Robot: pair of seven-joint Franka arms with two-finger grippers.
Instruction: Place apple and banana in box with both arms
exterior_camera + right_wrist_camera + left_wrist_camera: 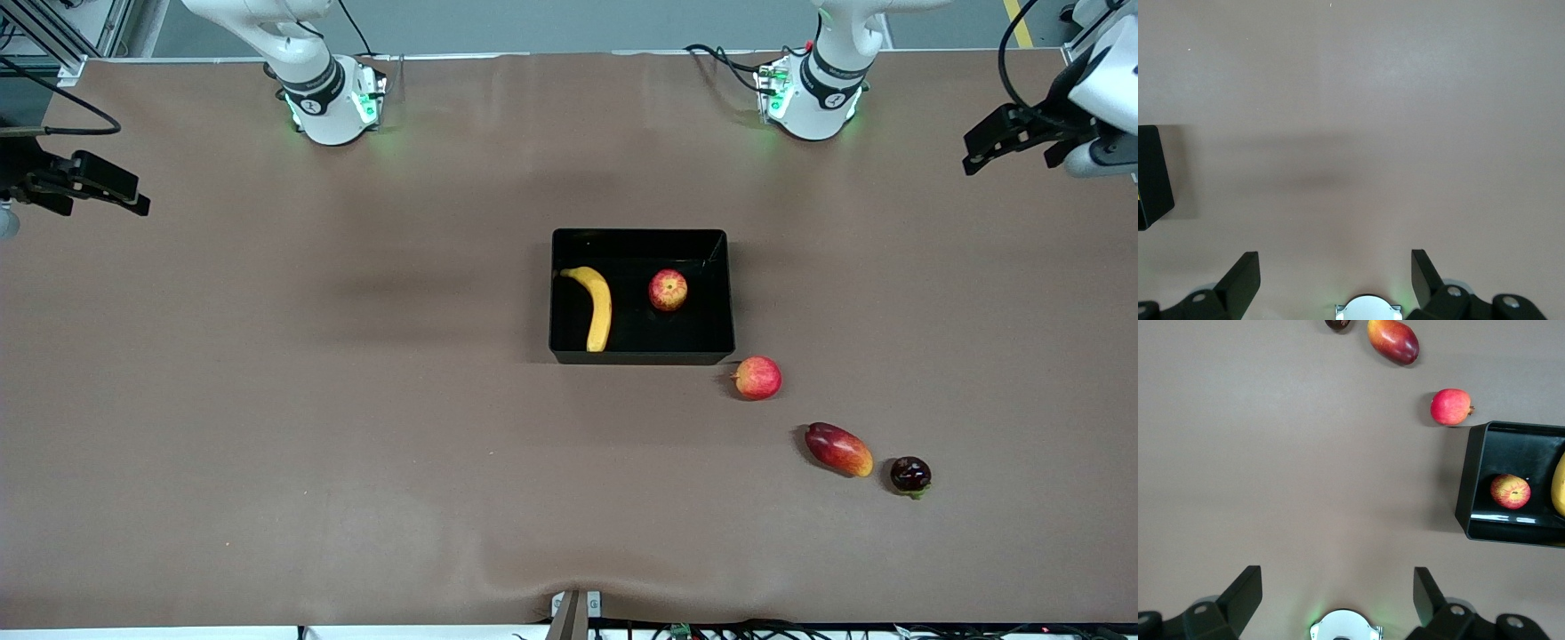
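The black box (642, 357) stands mid-table. The yellow banana (597, 307) lies in it toward the right arm's end. The deep-red apple (668, 290) sits in it toward the left arm's end. My left gripper (978, 153) is open and empty, raised over the left arm's end of the table. My right gripper (133, 197) is open and empty, raised over the right arm's end. The left wrist view shows the open left gripper (1338, 577), the box (1471, 480), the apple (1510, 491) and a bit of banana (1559, 487). The right wrist view shows the open right gripper (1336, 261) and a box corner (1151, 177).
A pinkish-red pomegranate lies just outside the box's near corner. A red-yellow mango (838, 449) and a small dark round fruit (910, 475) lie nearer the front camera, toward the left arm's end. The table is covered in brown cloth.
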